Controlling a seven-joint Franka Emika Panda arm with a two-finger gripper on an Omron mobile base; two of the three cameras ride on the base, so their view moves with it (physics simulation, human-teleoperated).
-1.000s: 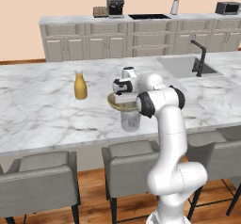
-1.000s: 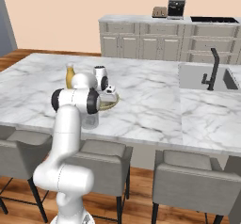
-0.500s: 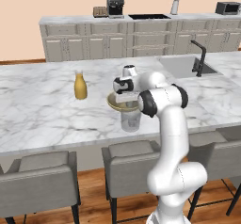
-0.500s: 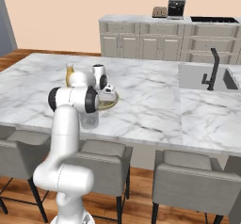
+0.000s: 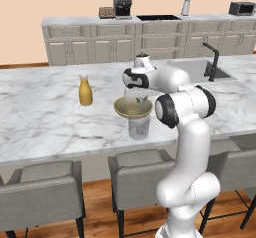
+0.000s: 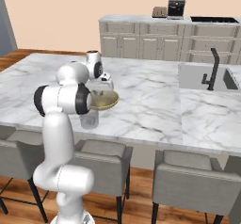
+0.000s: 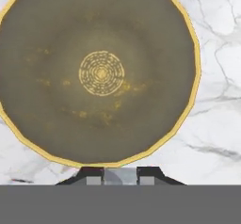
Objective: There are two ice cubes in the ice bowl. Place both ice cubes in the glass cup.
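Ice cube lifted over the bowl

Gripper (image 7: 120,177), bottom centre, pinches a pale ice cube (image 7: 120,176) above the emptied ice bowl (image 7: 28,138), apparently bound for the glass cup (image 5: 139,127).

claw (image 7: 120,175) closed on ice cube (image 7: 120,176) at ice bowl (image 7: 188,39) rim, prev open.

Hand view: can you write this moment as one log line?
fingers shut on ice cube | above ice bowl | glass cup beside it

Ice bowl (image 7: 42,138) on marble counter (image 7: 216,124)
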